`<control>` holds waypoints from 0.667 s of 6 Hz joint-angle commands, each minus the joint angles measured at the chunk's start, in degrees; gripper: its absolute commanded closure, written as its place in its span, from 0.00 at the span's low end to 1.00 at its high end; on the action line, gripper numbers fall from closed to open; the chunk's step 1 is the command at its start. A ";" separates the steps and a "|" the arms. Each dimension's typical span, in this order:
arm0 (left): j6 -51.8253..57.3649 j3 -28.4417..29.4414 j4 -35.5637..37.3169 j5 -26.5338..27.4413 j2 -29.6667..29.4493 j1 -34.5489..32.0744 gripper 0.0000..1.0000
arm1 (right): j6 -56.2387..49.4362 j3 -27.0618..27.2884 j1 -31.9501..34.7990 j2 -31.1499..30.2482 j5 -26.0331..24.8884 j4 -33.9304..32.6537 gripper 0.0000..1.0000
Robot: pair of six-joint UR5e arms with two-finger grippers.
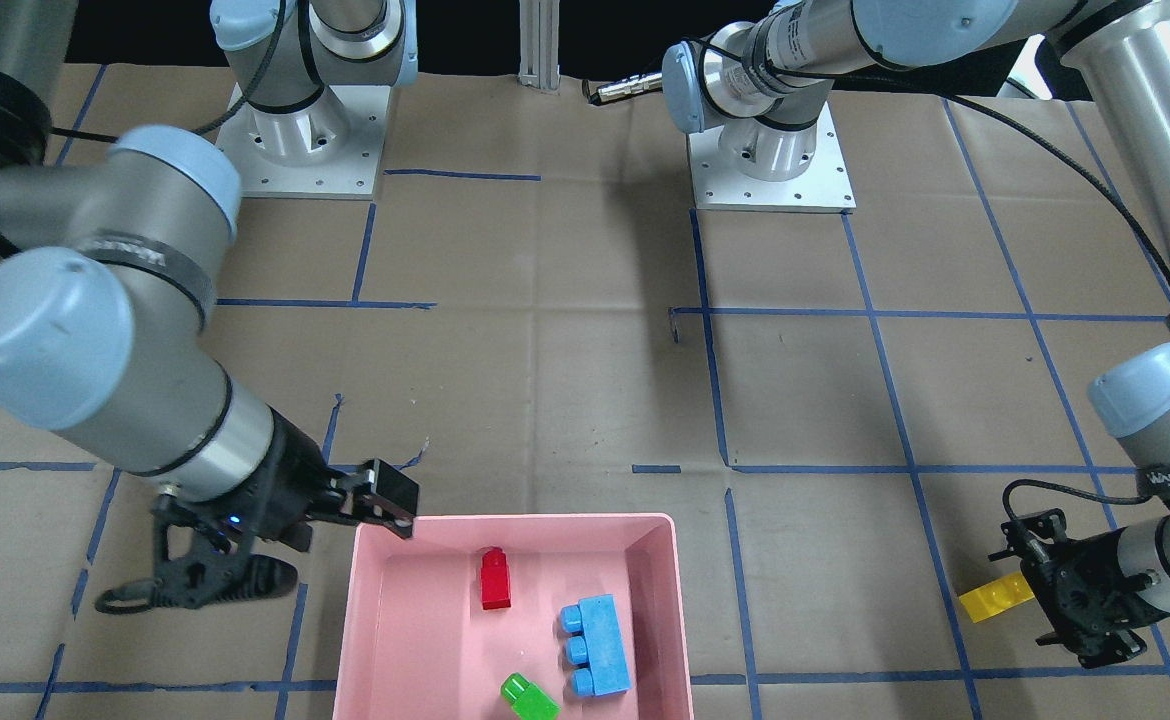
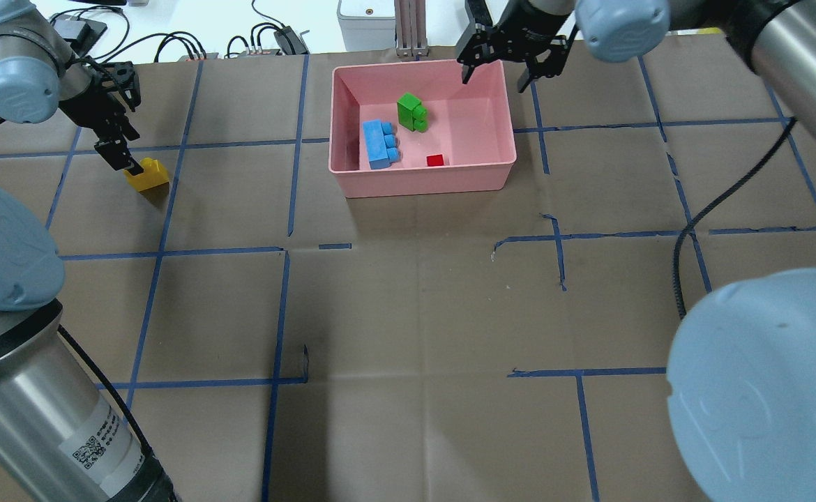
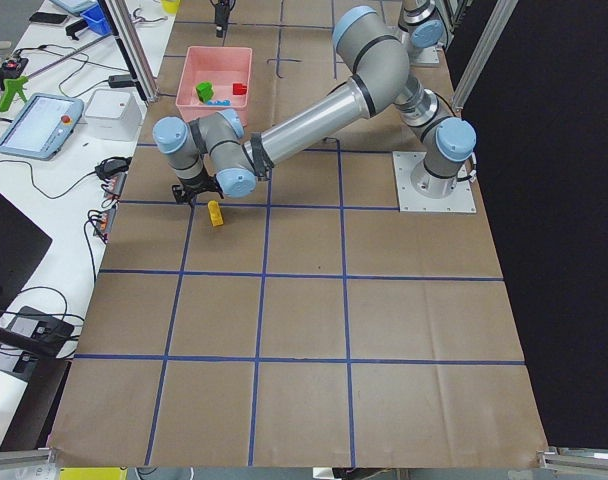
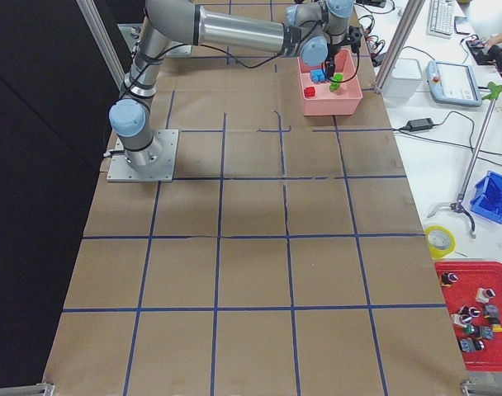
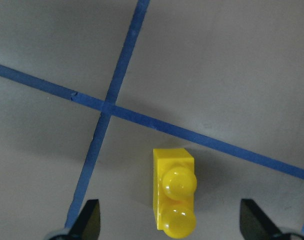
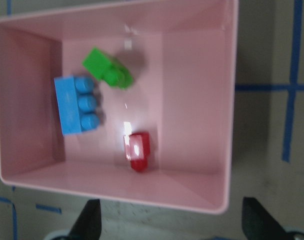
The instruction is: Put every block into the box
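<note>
The smooth pink plastic box (image 2: 422, 180), a shallow rectangular tray with rounded corners and a raised rim, holds three glossy studded bricks lying on their sides: the light blue three-stud brick (image 2: 379, 143) by its wall on the robot's left, the green two-stud brick (image 2: 411, 111) just beside it, and the red single-stud brick (image 2: 435, 160) at its near wall. The yellow two-stud brick (image 2: 147, 174) lies outside, well apart from the box on the robot's left, on the paper-covered table (image 2: 415, 314). It sits below the spread, non-touching fingers of the left gripper (image 5: 172, 217), and the right gripper (image 2: 493, 78) hangs over the box's far corner, released and empty.
</note>
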 commanded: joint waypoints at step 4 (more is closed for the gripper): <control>0.03 -7.17 8.16 7.81 0.70 0.15 0.43 | 3.59 18.58 3.91 -28.03 -14.60 11.81 0.00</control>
